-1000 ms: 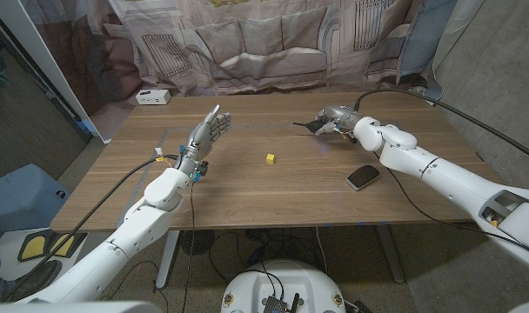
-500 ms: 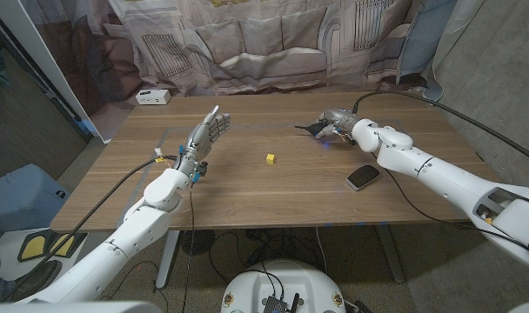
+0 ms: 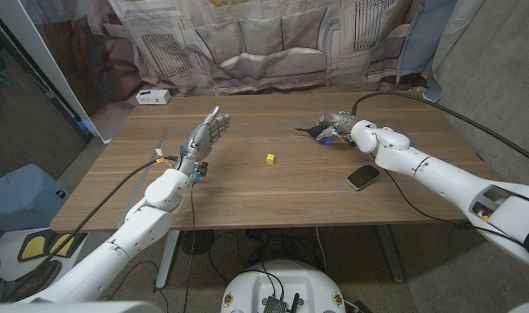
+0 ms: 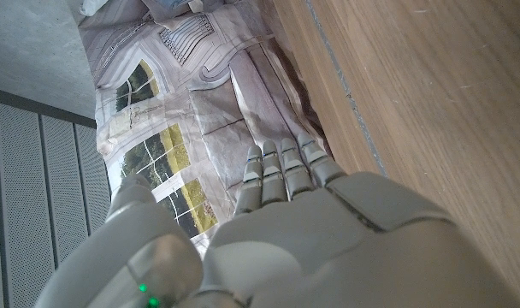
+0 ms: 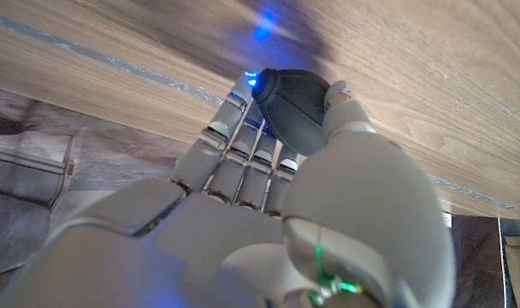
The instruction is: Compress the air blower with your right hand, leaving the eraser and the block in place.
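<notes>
i see the wooden table (image 3: 273,196) with my right robot hand (image 3: 334,123) at its far right part, fingers and thumb wrapped around the dark air blower (image 5: 296,109) so that it is gripping the bulb, the blower's black nozzle poking out toward the table's middle. my left robot hand (image 3: 208,132) stands raised over the left part with fingers straight and apart, holding nothing. the dark flat eraser (image 3: 363,177) lies near the right front beside my right forearm, the small yellow block (image 3: 270,158) sits near the middle, well apart from both hands, and i can read no writing or brand on any of them.
</notes>
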You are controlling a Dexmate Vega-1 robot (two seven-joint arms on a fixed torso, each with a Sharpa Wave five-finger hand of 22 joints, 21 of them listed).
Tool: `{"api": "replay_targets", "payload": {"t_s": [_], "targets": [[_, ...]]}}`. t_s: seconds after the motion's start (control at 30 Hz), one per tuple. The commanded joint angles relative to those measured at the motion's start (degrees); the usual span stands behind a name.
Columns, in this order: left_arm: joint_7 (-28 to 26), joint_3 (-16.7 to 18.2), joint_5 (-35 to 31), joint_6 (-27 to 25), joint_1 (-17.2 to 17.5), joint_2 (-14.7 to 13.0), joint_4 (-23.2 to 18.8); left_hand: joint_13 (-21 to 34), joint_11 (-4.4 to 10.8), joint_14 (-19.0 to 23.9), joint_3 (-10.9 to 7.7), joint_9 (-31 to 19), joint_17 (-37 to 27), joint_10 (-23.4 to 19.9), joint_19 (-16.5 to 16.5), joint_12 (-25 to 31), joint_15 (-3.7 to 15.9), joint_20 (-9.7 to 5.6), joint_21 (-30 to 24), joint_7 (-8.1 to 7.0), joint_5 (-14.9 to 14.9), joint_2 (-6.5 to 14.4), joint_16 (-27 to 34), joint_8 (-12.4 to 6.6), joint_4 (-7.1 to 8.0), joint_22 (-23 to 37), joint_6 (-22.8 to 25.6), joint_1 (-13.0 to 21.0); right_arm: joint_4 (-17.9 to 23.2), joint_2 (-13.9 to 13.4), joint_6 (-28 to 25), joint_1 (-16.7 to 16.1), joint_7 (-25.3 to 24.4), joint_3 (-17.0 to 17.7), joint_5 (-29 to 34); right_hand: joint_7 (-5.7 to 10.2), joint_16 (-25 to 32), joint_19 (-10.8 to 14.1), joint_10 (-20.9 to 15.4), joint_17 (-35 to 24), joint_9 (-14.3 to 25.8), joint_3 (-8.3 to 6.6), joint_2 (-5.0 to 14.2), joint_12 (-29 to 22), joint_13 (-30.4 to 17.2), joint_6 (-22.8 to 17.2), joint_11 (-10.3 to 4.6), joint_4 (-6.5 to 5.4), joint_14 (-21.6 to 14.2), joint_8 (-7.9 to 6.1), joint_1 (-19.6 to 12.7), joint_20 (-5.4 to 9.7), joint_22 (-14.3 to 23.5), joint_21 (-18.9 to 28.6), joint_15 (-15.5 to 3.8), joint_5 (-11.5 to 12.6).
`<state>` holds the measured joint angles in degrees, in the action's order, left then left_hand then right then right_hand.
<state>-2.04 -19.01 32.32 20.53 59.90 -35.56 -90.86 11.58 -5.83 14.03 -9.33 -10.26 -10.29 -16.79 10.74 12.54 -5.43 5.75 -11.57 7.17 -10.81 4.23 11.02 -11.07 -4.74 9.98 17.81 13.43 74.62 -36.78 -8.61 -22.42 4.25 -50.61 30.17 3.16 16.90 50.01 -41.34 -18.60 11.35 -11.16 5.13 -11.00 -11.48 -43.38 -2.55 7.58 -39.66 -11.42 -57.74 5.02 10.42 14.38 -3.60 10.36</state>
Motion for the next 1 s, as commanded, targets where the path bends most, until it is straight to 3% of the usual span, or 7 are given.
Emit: {"api": "replay_targets", "payload": {"t_s": [0.03,0.53,0.83,1.0], "targets": [[0.0,-0.4,0.0,-0.1,-0.4,0.5,0.6,0.2,0.00,0.3,-0.16,-0.2,-0.1,-0.6,0.1,-0.1,0.04,0.14,0.2,-0.25,0.1,0.4,-0.1,0.02,-0.33,0.3,0.5,-0.3,-1.8,0.6,0.1,1.0,-0.1,-1.4,0.5,0.03,-0.1,0.0,0.4,-0.3,0.3,0.38,-0.11,0.0,-0.2,0.5,-0.06,-0.08,0.4,0.20,0.6,0.06,0.0,-0.1,-3.63,0.0],[0.3,-0.9,-0.1,-0.6,-1.2,0.6,0.8,0.2,0.14,0.6,-0.17,-0.2,-0.1,-0.8,0.3,0.0,0.31,0.18,0.1,-0.41,0.1,0.4,0.0,-0.03,-0.35,0.3,0.7,-0.4,-2.2,0.8,-0.6,2.0,1.1,-2.6,1.6,-0.28,-0.9,-1.3,2.8,-0.2,0.3,0.95,-0.76,0.6,-0.2,2.8,0.07,0.00,2.4,0.70,1.2,-0.38,-0.1,-0.8,-2.34,-0.1],[0.6,-1.2,-0.1,-0.6,-1.5,0.8,1.3,0.2,0.14,0.6,-0.17,-0.2,-0.1,-0.8,0.4,0.0,0.28,0.40,0.1,-0.39,0.1,0.4,0.0,0.02,-0.36,0.3,0.6,-0.4,-1.9,0.6,-1.3,2.0,1.3,-2.5,1.6,-1.32,-1.4,-2.3,4.5,-0.3,0.3,1.82,-1.44,0.7,-0.2,4.5,0.83,-0.38,4.1,0.88,2.6,-1.08,-0.1,-1.4,-1.70,-0.2],[0.5,-1.2,0.0,-0.5,-1.4,0.9,1.5,0.2,0.32,0.6,-0.17,-0.2,-0.1,-0.8,0.4,0.0,0.33,0.39,0.1,-0.45,0.1,0.4,-0.1,0.02,-0.36,0.3,0.7,-0.4,-1.3,0.5,-2.2,2.1,2.0,-2.8,2.2,-2.19,-2.4,-4.4,7.3,-0.2,0.3,2.24,-1.86,1.0,-0.3,7.6,1.65,-0.29,6.6,1.31,3.1,-1.57,-0.2,-2.4,-0.79,-0.2]]}}
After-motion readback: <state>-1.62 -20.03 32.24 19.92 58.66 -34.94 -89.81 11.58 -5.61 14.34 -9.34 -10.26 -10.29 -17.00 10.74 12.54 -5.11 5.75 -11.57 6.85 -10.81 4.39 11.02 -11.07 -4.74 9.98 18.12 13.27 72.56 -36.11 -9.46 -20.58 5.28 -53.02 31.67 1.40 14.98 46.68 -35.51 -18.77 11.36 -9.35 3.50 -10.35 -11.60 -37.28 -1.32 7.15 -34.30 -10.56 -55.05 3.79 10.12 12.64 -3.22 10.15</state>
